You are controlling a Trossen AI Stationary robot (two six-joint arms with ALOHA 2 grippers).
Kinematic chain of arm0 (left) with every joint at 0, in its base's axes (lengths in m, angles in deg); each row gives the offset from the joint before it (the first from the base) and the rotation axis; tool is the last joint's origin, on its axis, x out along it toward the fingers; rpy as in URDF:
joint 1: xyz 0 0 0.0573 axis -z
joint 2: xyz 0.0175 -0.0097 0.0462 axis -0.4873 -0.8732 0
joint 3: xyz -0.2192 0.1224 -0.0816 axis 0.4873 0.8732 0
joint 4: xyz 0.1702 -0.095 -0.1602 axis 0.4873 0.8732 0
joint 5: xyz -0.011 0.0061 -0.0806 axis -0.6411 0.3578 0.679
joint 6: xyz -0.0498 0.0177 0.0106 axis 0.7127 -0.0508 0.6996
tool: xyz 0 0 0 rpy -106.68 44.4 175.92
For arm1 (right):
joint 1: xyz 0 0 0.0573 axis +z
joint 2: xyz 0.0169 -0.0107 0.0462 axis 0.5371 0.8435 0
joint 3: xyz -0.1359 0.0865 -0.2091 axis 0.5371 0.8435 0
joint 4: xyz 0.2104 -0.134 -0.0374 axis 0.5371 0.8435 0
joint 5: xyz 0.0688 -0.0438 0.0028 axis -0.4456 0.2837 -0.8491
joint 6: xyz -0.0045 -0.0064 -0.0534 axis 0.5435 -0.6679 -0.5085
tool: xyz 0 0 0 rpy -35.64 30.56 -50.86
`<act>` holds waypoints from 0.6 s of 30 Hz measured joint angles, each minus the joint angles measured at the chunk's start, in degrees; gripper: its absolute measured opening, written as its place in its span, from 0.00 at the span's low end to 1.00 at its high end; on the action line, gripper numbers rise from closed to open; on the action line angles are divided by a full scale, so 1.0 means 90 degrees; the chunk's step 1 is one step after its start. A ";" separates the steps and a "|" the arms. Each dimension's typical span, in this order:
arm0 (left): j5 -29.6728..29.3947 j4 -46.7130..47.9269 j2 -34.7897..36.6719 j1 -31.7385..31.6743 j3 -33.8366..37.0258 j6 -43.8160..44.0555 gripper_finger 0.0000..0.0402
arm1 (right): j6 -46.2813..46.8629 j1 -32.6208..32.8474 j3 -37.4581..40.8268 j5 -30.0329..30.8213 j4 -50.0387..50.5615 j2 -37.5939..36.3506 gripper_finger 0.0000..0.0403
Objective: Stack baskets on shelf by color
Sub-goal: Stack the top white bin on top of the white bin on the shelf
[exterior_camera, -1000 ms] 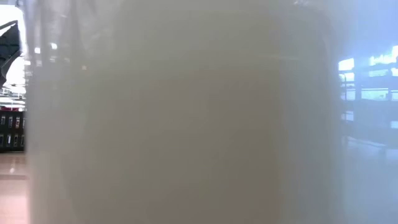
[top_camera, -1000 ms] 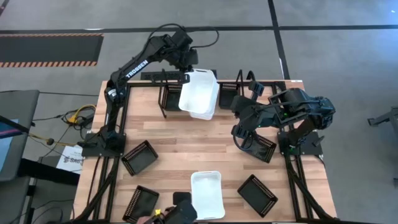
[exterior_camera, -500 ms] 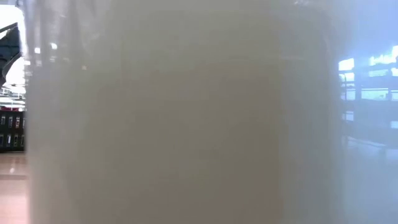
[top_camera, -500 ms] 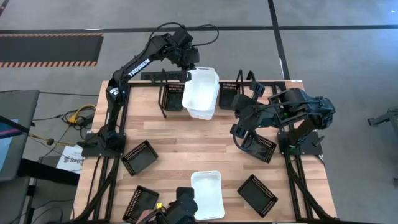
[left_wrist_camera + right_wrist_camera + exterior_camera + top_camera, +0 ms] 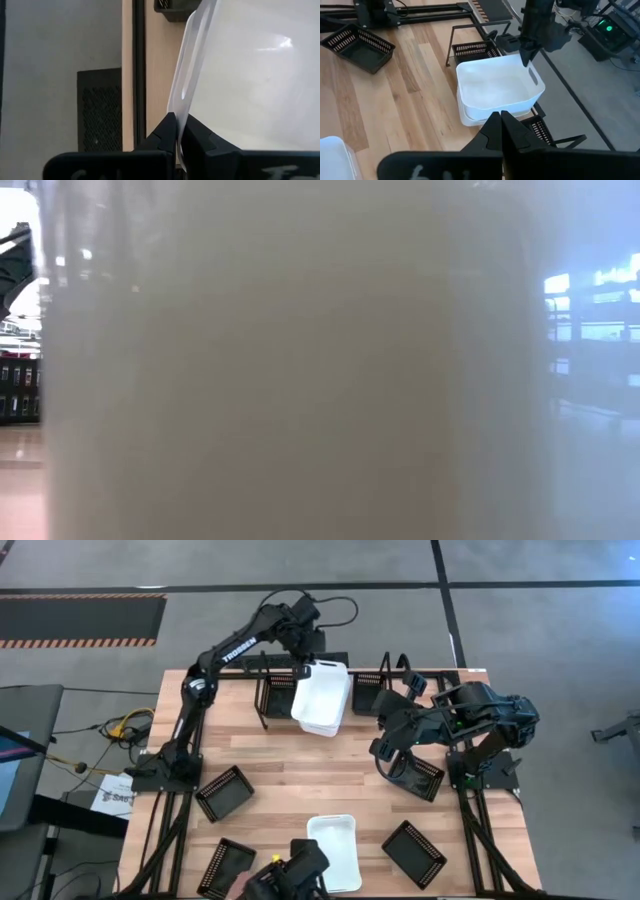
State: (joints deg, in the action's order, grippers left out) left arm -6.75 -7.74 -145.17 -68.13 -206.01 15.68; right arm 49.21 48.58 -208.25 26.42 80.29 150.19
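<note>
1. The left gripper [image 5: 314,661], clamped on the rim of a white basket [image 5: 322,697], has lowered that basket and brought it slightly back from the far edge of the worktop [image 5: 290,780]; a second ago it hung higher and nearer the far edge.
2. The held basket is still being lowered onto a second white basket [image 5: 470,116] on the shelf [image 5: 262,690], whose rim shows just beneath it.
3. The left arm's wrist has come lower and slightly back toward the worktop.
4. At the near edge, a person's hand [image 5: 245,885] with a dark device [image 5: 298,872] has moved further in beside the lone white basket [image 5: 334,851].
</note>
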 joint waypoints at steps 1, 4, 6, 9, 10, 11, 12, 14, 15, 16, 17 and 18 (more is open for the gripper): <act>-0.0072 -0.0006 -0.0035 0.0002 -0.0002 -0.0044 0.00 | 0.0002 0.0000 0.0000 -0.0002 0.0002 0.0000 0.01; -0.0126 0.0124 -0.0090 -0.0007 0.0005 -0.0092 0.00 | -0.0001 0.0000 0.0000 0.0000 0.0003 0.0000 0.01; -0.0086 0.0127 -0.0134 -0.0008 0.0000 -0.0105 0.00 | -0.0003 0.0000 0.0000 0.0002 0.0003 0.0000 0.01; -0.0076 0.0264 -0.0218 -0.0046 0.0000 -0.0108 0.00 | -0.0005 0.0000 0.0000 0.0020 0.0005 0.0000 0.01; -0.0058 0.0256 -0.0246 -0.0044 0.0000 -0.0107 0.00 | -0.0005 0.0000 0.0000 0.0020 0.0007 0.0000 0.01; -0.0044 0.0282 -0.0272 -0.0044 0.0000 -0.0099 0.00 | -0.0005 0.0000 0.0000 0.0020 0.0007 0.0000 0.01; -0.0041 0.0314 -0.0282 -0.0046 0.0005 -0.0088 0.00 | -0.0005 0.0000 0.0000 0.0020 0.0007 0.0000 0.01; -0.0048 0.0250 -0.0321 -0.0042 -0.0001 -0.0107 0.00 | -0.0007 0.0000 0.0000 0.0020 0.0009 0.0000 0.01; -0.0063 0.0244 -0.0332 -0.0036 -0.0002 -0.0122 0.00 | -0.0005 0.0000 0.0000 0.0020 0.0010 0.0000 0.01; -0.0085 0.0269 -0.0345 -0.0036 -0.0002 -0.0132 0.00 | -0.0007 0.0000 0.0000 0.0020 0.0010 0.0000 0.01; -0.0095 0.0283 -0.0362 -0.0036 -0.0002 -0.0132 0.00 | -0.0007 0.0000 0.0000 0.0020 0.0010 0.0000 0.01; -0.0099 0.0275 -0.0371 -0.0036 -0.0002 -0.0137 0.00 | -0.0007 0.0000 0.0000 0.0020 0.0010 0.0000 0.01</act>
State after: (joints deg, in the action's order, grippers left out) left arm -7.64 -5.26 -148.51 -68.45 -206.03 14.45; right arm 49.14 48.58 -208.25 26.60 80.38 150.19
